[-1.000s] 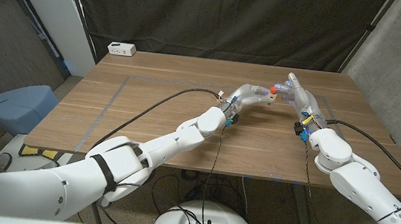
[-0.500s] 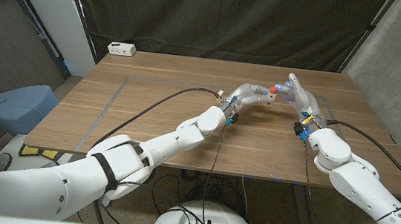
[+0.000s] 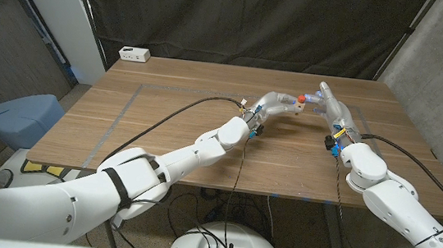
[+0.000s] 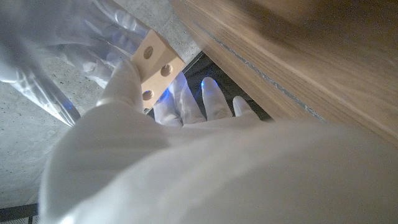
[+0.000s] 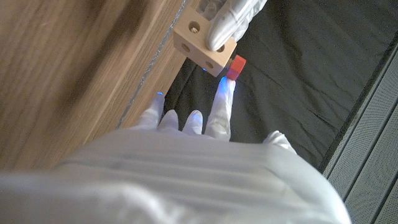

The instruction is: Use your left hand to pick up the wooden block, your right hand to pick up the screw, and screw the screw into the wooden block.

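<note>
Holding the wooden block (image 3: 293, 105) above the far middle of the table (image 3: 163, 134), left hand (image 3: 273, 105) with fingers closed around it, block lifted clear of the wood surface. Seen in the left wrist view as a pale cube (image 4: 155, 65) with round holes in its faces, pinched between the left hand's fingers (image 4: 121, 81). Meeting it from the other side, right hand (image 3: 327, 102), fingertips right at the block. Sitting against the block's face, the red-headed screw (image 3: 302, 98); in the right wrist view a red head (image 5: 235, 66) touching the block's corner (image 5: 202, 46), with one right finger (image 5: 224, 99) reaching up just below it. Cannot tell whether the right hand actually pinches the screw or merely touches it.

Plenty of bare tabletop toward the robot's left, crossed by a black cable (image 3: 172, 119) and a faint taped outline (image 3: 125, 101). Far edge of the table close behind both hands, dark curtain (image 3: 257, 20) just beyond. Resting near the far left corner, well apart from the hands, a small white box (image 3: 134, 54). Running off the right edge, another cable (image 3: 400, 147).

Compared with a second ago, almost nothing shifted: both hands staying joined at the block in the same spot, right hand turned only very slightly.
</note>
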`<move>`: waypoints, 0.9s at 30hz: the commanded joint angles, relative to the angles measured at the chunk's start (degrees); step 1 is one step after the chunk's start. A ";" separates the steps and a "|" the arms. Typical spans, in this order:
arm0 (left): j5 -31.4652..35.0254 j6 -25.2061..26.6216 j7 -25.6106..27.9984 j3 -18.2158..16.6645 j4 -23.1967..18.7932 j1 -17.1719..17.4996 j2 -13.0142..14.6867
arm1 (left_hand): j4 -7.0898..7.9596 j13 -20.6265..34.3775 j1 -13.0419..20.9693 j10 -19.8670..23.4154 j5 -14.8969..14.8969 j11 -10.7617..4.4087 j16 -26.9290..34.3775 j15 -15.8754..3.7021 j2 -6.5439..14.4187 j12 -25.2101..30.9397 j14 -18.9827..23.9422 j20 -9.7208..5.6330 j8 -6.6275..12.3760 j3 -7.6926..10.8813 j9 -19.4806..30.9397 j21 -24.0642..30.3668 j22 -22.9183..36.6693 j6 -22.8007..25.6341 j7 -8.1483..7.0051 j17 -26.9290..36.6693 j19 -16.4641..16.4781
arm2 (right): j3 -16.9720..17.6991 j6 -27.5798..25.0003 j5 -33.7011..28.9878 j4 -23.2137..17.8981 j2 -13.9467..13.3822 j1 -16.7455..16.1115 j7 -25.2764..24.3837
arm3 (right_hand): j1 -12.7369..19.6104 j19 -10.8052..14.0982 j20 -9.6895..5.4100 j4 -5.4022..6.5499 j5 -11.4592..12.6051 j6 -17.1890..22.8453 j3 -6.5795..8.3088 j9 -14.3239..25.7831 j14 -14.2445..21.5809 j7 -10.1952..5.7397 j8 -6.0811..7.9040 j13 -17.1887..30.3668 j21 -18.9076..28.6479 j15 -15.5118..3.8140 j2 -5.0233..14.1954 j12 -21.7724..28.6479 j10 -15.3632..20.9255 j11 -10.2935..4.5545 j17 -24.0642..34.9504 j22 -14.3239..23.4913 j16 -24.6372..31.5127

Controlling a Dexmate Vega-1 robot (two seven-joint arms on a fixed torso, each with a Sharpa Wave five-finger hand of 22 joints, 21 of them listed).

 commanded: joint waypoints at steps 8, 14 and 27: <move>-0.42 -0.33 -0.37 -0.03 1.01 -0.29 -0.23 | 1.80 0.85 1.67 0.78 0.23 -0.17 -0.34 -5.07 4.09 0.37 0.64 -0.14 0.38 2.18 0.06 0.15 0.22 4.65 1.19 0.22 0.34 | -0.07 -0.01 -0.58 -0.36 0.55 -0.41 -1.24 | 0.56 1.08 -0.13 -0.31 0.08 2.52 0.23 0.01 0.80 0.06 0.63 0.10 0.24 0.07 0.32 0.31 1.23 -0.48 0.05 0.23 0.25; -0.57 -0.43 -0.62 -0.02 1.27 -0.34 -0.31 | 1.88 0.86 1.61 0.72 0.25 -0.17 -0.34 -5.01 4.25 0.36 0.60 -0.10 0.41 2.25 0.06 0.15 0.22 4.74 1.21 0.24 0.34 | 0.14 -0.29 -0.75 -1.03 0.48 -0.96 -1.79 | 0.68 1.35 -0.05 -0.37 0.10 3.66 0.27 0.00 1.08 0.18 0.83 0.09 0.25 -0.18 0.34 0.36 1.88 -0.40 0.04 0.23 0.27; -0.50 -0.03 -0.54 0.01 0.76 -0.16 -0.11 | 1.84 0.86 1.57 0.82 0.30 -0.17 -0.38 -5.02 4.23 0.41 0.68 -0.11 0.42 2.35 0.06 0.15 0.22 4.76 1.17 0.18 0.33 | 0.18 -0.07 -0.84 -1.32 0.49 -1.26 -1.51 | 0.91 2.05 -0.48 -0.46 0.13 5.35 0.38 -0.04 1.97 0.76 0.96 0.09 0.31 -0.68 0.41 0.44 3.15 -0.56 0.02 0.24 0.40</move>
